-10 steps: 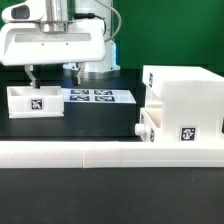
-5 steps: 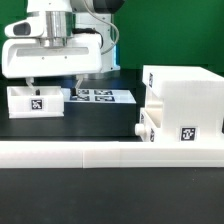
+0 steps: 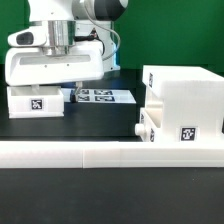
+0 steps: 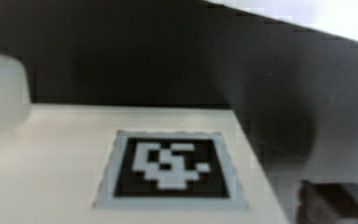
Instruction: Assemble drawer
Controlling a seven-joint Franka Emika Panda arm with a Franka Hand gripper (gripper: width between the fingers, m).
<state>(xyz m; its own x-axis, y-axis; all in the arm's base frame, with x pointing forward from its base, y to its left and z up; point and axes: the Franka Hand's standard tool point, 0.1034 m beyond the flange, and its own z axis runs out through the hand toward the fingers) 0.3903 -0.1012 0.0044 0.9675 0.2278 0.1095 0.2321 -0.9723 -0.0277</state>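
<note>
Your small tray [image 3: 35, 104] sits at the exterior view's left, and one of its tags shows low in the wrist view. The gripper [image 3: 50, 88] hangs low right over it, fingers spread wide. The housing [image 3: 185, 95] stands well apart at the exterior view's right. The marker board [image 3: 100, 97] lies between them, and the rail [image 3: 110, 152] is nearest.

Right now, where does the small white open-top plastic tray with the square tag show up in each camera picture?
Exterior view: the small white open-top plastic tray sits at the exterior view's left.
Wrist view: the tray's white wall fills the lower left of the picture, close up and blurred.
Shared landmark: the tray's white plastic.
</note>
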